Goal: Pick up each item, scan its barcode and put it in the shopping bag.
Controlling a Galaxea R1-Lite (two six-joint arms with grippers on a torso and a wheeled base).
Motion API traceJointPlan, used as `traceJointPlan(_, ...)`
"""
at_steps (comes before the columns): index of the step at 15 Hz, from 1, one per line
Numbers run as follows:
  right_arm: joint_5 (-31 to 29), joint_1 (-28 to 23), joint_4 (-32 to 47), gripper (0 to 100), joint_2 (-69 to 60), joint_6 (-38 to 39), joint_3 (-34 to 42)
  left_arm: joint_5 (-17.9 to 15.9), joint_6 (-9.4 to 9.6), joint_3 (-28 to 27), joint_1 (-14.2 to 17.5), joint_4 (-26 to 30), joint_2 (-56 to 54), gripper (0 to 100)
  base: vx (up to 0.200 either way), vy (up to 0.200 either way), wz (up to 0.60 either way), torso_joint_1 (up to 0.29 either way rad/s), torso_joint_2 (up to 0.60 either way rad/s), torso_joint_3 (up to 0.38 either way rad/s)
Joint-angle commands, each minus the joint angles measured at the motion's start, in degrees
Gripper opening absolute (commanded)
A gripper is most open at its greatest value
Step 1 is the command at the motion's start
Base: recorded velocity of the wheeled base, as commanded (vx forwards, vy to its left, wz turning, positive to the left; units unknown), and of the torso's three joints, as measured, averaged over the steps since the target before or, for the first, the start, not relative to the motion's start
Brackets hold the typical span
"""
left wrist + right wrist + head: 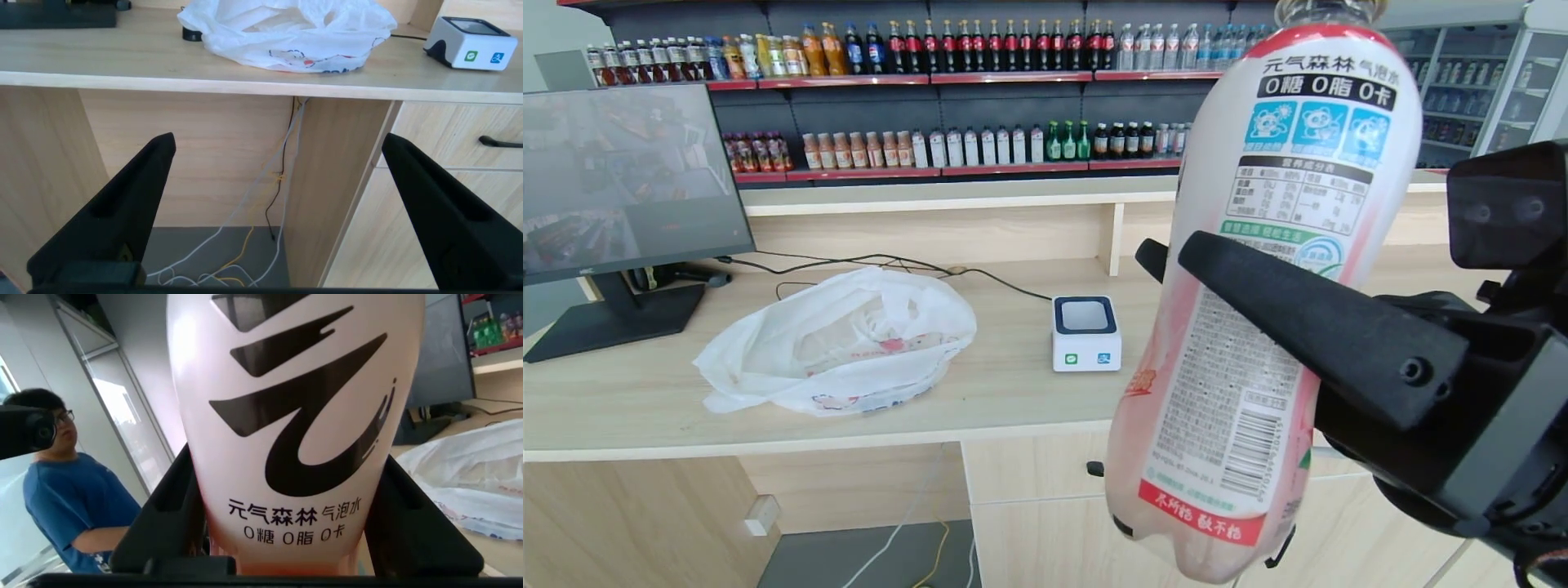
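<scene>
The right gripper (1176, 253) was raised close to the head camera, its two black fingers clamped across the waist of a tall pink drink bottle (1225, 425) held in the air, cap end up and leaning slightly, in front of the counter (1013, 384) rather than over it. The bottle looked like rigid plastic under a smooth, glossy wrap, so probably slippery. The wrap hid the contents, so it may have been full and fairly heavy, though that could not be confirmed. The narrowed middle, where it was gripped, seemed the surest place to hold. The left gripper (278, 147) hung low before the cabinet, fingers spread wide and empty. On the counter, a crumpled white shopping bag (841, 343) lay with a small white scanner (1085, 332) just beside it. The head view showed the bottle's back label with its barcode (1250, 453) near the base, facing the camera and not the scanner. The right wrist view showed the opposite face, a large dark logo, with a finger at each side. The left wrist view showed loose cables (274, 237) hanging under the counter.
</scene>
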Motion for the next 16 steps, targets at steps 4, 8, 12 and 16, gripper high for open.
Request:
traceJointPlan(4,0.0,-2.6,-0.1,0,0.9,-4.6,2.4,0.0,-0.01,0.0,0.0,0.0,0.0,100,0.000,0.000,0.00,0.000,0.00,0.000)
traceJointPlan(8,0.0,-4.2,-0.1,0,1.0,-11.1,7.2,0.0,-0.01,0.0,0.0,0.0,0.0,100,0.000,0.000,0.00,0.000,0.00,0.000)
traceJointPlan(12,-0.7,-9.9,-0.1,0,1.5,-20.9,10.8,0.0,-0.01,0.0,0.0,0.0,0.0,100,0.000,0.000,0.00,0.000,0.00,0.000)
traceJointPlan(16,-3.2,-18.9,-0.1,0,4.0,-31.5,11.4,0.0,-0.01,0.0,0.0,0.0,0.0,100,0.000,0.000,0.00,0.000,0.00,0.000)
